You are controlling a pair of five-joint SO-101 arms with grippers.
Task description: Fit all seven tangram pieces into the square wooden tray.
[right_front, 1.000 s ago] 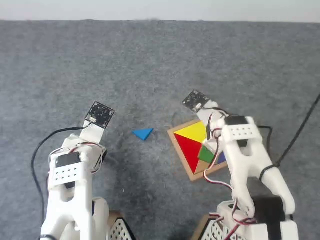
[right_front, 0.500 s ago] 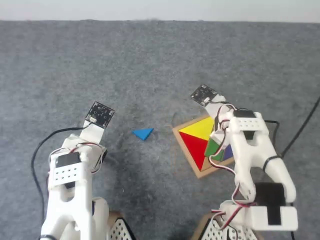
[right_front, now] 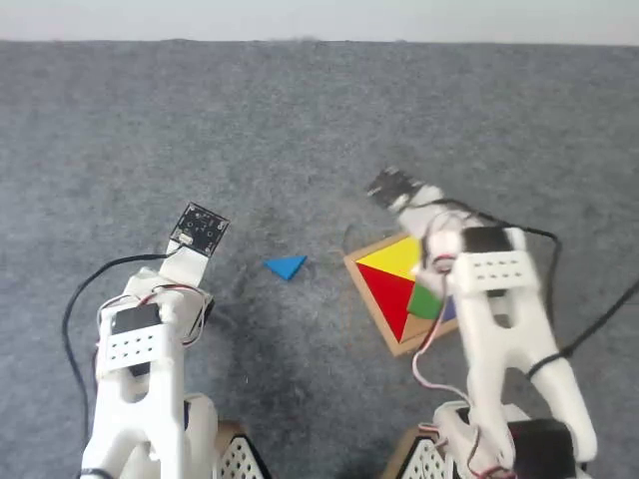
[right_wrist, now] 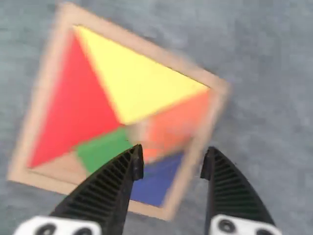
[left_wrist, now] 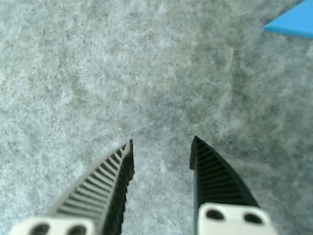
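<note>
The square wooden tray (right_front: 369, 304) lies right of centre with red (right_front: 387, 289), yellow (right_front: 394, 257) and green (right_front: 424, 302) pieces in it. In the right wrist view the tray (right_wrist: 146, 51) also holds orange (right_wrist: 176, 127) and dark blue (right_wrist: 156, 181) pieces, with a bare wooden triangle (right_wrist: 54, 169) at one corner. My right gripper (right_wrist: 173, 154) hangs open and empty above the tray. A loose blue triangle (right_front: 287, 266) lies on the felt left of the tray. My left gripper (left_wrist: 161, 147) is open over bare felt, short of the blue triangle (left_wrist: 293, 24).
Grey felt covers the whole table (right_front: 250, 130). The left arm (right_front: 140, 339) stands at the near left and the right arm (right_front: 494, 289) at the near right, partly covering the tray's right side. A black cable (right_front: 599, 319) trails at the right edge.
The tray slid and turned a little to the right under the right gripper. The right arm's wrist then lifted and swung back left. The left arm and blue triangle have not moved.
</note>
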